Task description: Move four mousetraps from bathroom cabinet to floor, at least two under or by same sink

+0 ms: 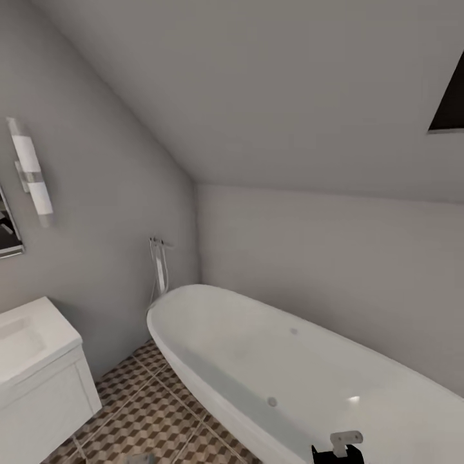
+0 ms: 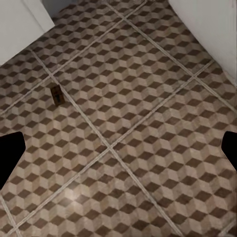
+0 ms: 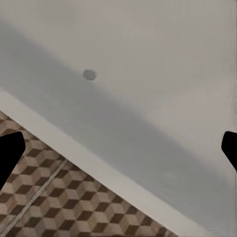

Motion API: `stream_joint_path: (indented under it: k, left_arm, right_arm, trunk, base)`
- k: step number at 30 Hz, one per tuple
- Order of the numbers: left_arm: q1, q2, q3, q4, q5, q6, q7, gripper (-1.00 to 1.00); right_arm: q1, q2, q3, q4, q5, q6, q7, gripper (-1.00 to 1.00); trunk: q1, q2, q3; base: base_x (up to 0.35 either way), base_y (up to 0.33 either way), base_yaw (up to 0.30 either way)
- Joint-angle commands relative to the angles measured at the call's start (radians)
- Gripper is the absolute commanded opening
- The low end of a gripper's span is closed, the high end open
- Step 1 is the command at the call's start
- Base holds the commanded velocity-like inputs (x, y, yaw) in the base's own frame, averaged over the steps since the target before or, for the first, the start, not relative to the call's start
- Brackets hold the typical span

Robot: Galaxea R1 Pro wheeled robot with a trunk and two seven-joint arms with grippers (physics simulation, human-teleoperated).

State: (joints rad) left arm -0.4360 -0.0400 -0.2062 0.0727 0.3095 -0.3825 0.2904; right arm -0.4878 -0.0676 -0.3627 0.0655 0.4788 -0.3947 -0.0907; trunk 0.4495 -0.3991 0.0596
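Left wrist: mousetrap (image 2: 57,94) on bathroom floor (image 2: 148,123)

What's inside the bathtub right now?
The bathtub looks empty: bare white basin with two small round fittings on its inner wall. Its near end is cut off by the frame and partly covered by a dark robot part, so that bit is unseen.

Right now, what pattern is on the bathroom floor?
Brown, beige and white cubes on the bathroom floor, best in the left wrist view.

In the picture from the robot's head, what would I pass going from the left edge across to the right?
Wall lamp → white sink cabinet → patterned bathroom floor → wall-mounted tap → white bathtub → dark skylight.
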Motion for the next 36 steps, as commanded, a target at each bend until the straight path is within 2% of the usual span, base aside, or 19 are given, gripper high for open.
stream_joint_path:
  k: [1, 36]
  left_arm:
    - [-0.001, -0.001, -0.009, 0.004, 0.006, -0.006, 0.002, 1.00]
    - [-0.001, 0.003, -0.007, 0.004, 0.003, -0.005, 0.003, 1.00]
  right_arm:
    - [-0.002, 0.000, -0.005, 0.005, 0.011, -0.006, -0.007, 1.00]
    - [-0.001, -0.001, -0.005, 0.006, 0.011, -0.012, -0.003, 1.00]
  trunk:
    - [0.000, -0.001, 0.000]
    - [0.000, -0.001, 0.015]
  base:
    - [0.000, 0.000, -0.280]
    - [0.000, 0.000, -0.280]
